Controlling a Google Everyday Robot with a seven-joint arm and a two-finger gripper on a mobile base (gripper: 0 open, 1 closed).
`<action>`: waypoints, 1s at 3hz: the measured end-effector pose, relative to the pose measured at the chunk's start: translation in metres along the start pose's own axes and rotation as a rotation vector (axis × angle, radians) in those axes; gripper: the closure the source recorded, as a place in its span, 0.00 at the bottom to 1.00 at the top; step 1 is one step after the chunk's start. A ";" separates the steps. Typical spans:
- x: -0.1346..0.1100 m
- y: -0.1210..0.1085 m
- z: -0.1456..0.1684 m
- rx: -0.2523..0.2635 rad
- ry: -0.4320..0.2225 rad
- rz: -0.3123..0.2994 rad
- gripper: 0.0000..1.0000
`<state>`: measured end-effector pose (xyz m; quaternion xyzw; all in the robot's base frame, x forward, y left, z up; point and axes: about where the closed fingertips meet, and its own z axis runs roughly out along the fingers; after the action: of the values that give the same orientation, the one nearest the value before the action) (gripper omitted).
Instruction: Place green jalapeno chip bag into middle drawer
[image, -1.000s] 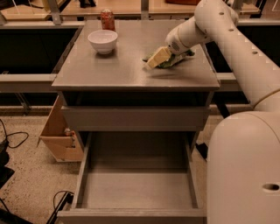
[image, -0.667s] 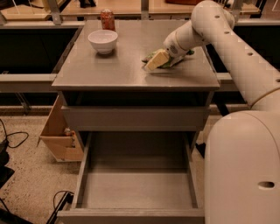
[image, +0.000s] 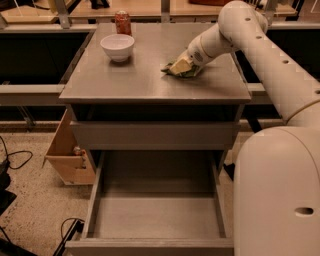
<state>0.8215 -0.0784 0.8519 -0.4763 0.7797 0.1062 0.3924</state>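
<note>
Risks, left to right: the white bowl (image: 117, 46) and red can (image: 122, 21) stand at the left rear of the cabinet top (image: 145, 82), well apart from the work, so a knock looks unlikely. The green jalapeno chip bag (image: 190, 73) lies on the right half of that top, about midway back. The gripper (image: 185, 62) is down on it, touching; whether it has closed on the bag cannot be told. Judged hazards: glossy foil may slip or crumple out of a shallow grasp. The carry must also clear the front edge and the shut drawer front above, or the bag drops short onto the floor. Containers: the cardboard box (image: 67, 152) on the floor at left holds something small, not identifiable. The bowl's inside looks empty. The middle drawer (image: 155, 222) is pulled out, floor bare.
</note>
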 end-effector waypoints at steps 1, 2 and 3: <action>0.000 0.000 0.000 0.000 0.000 0.000 0.89; 0.000 0.000 0.000 0.000 0.000 0.000 1.00; 0.000 0.000 0.000 0.000 0.000 0.000 1.00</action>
<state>0.8215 -0.0783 0.8517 -0.4763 0.7797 0.1062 0.3923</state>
